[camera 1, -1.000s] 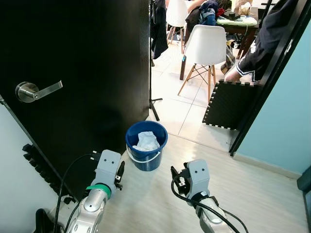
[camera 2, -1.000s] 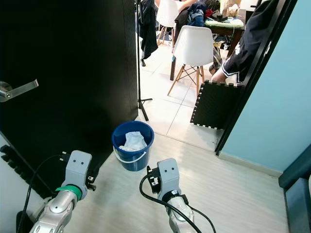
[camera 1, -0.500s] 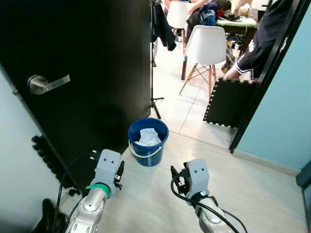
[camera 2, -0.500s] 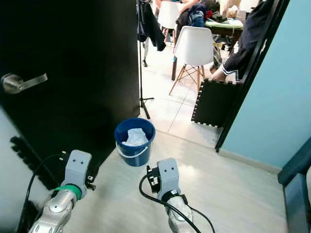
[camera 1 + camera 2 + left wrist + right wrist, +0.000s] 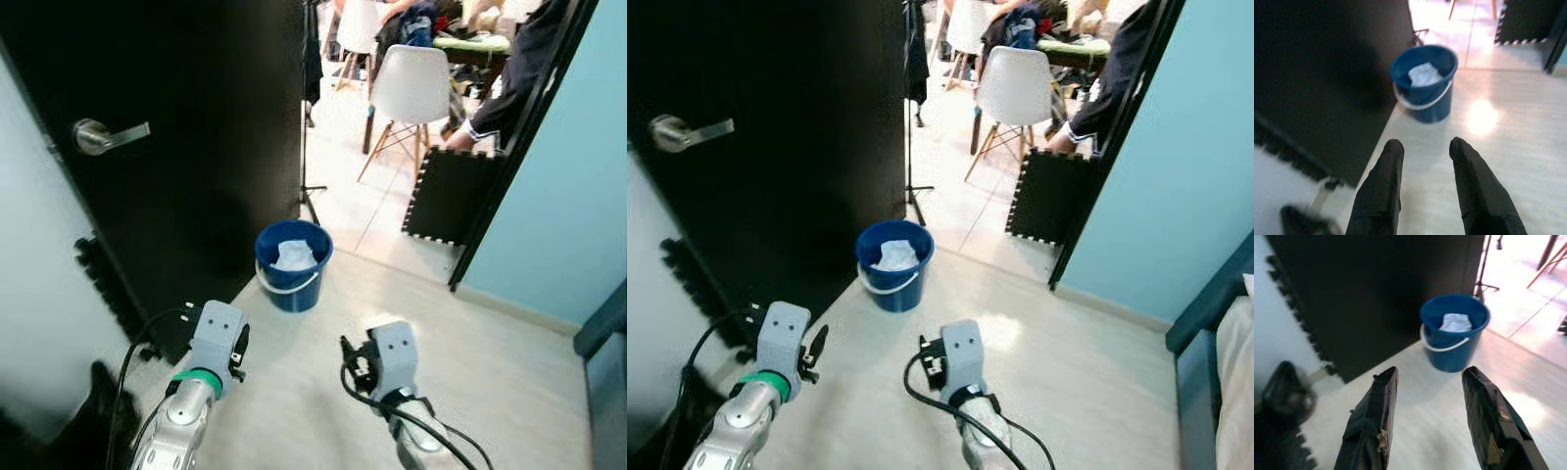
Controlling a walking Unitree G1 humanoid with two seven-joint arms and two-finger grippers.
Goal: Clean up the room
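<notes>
ahead, blue bucket (white wad inside) by black door; both pincers released, empty.

Head and wrist views toward bucket

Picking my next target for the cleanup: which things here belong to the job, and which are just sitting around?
Belong to the job:
- blue bucket on the floor by the door
- crumpled white paper inside it
- left claw and right claw, both open and empty

Just sitting around:
- black door
- white chair
- black foam mat
</notes>
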